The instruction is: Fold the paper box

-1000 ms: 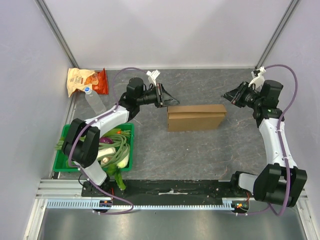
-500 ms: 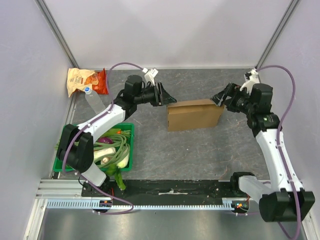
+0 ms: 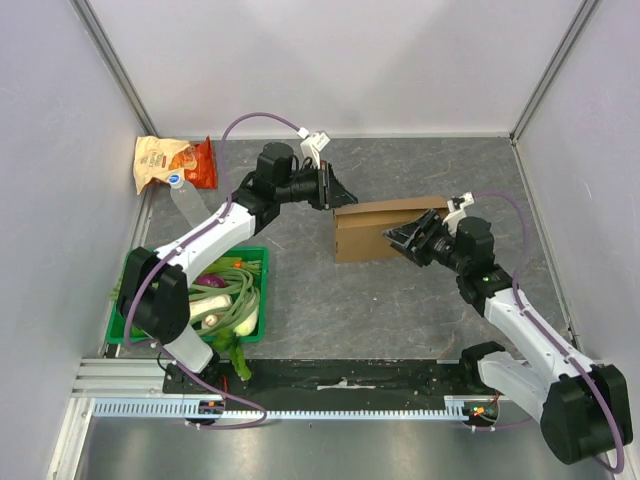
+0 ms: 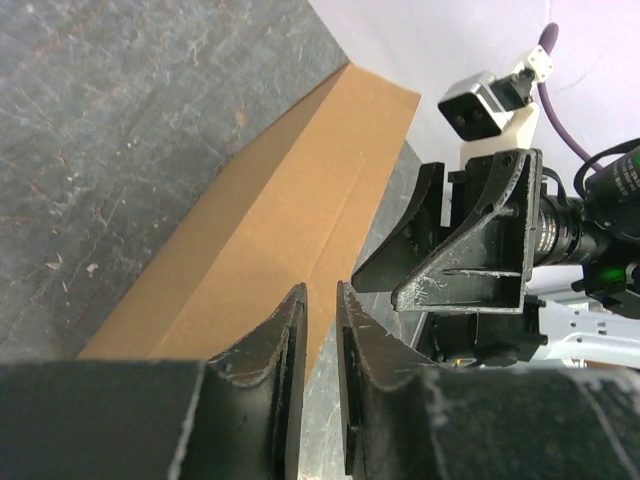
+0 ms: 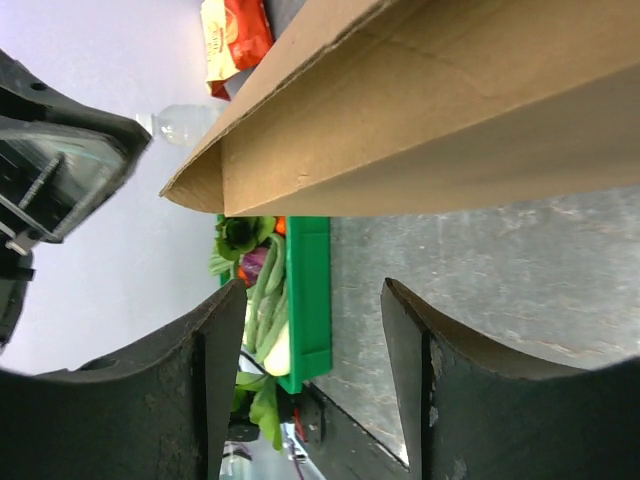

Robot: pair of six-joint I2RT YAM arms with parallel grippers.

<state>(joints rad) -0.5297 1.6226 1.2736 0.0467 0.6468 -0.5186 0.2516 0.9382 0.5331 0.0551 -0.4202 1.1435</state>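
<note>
1. On the grey, scuffed table [image 3: 400, 310], the paper box [image 3: 372, 230] lies near the middle, a little toward the far side. Its long side runs left to right and its near top flap sticks out.
2. Pale walls close the table in on the left, far and right sides. Slanted metal posts [image 3: 108, 58] stand at the two far corners, and an aluminium rail [image 3: 340, 405] runs along the near edge.
3. The left gripper [image 3: 340, 192] hovers just beside the box's far-left corner. In the wrist view its fingers [image 4: 282, 345] are nearly together, with only a narrow slit between them and nothing in it.
4. The right gripper [image 3: 393, 236] sits at the right half of the box's near face. Its fingers [image 5: 215, 330] are spread wide and hold nothing. Whether they touch the cardboard cannot be told.
5. The left edge is crowded:
   - a snack bag [image 3: 172, 163] lies in the far-left corner;
   - a clear bottle [image 3: 190, 206] lies just below it;
   - a green crate [image 3: 128, 328] of vegetables sits at the near left.
6. Bare surface shows between the box and the near rail, behind the box up to the far wall, and across the far-right corner.
</note>
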